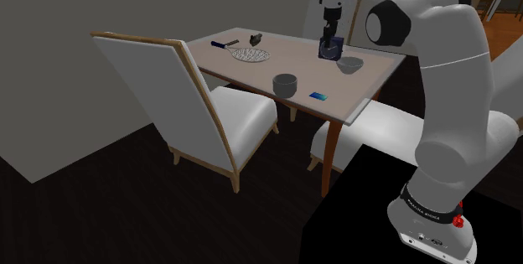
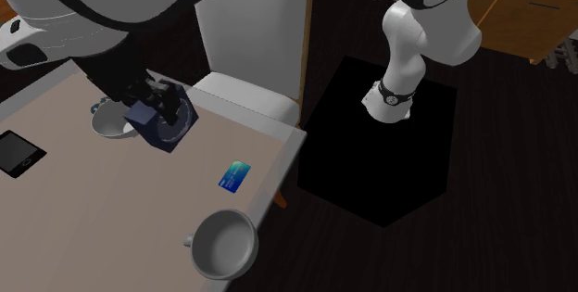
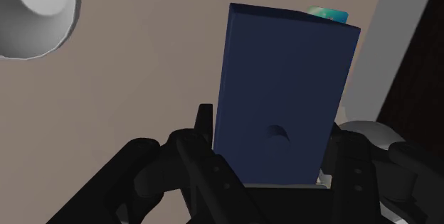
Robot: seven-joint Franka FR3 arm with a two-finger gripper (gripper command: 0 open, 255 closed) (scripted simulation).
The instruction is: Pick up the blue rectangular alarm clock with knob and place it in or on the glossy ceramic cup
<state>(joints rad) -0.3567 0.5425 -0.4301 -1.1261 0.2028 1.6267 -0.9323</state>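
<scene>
Both fingers (image 3: 205, 126) of my gripper (image 1: 332, 38) clamp the dark blue alarm clock (image 3: 284, 94), and I see it tilted over the table (image 1: 314, 76), just beside the grey bowl (image 1: 349, 64), well apart from the grey cup (image 1: 286, 85).

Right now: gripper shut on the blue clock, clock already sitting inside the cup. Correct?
One part is wrong. The gripper is shut on the blue clock, but the clock is not inside a cup. The shoulder view shows it held in the fingers beside the grey bowl, well apart from the grey cup.
</scene>
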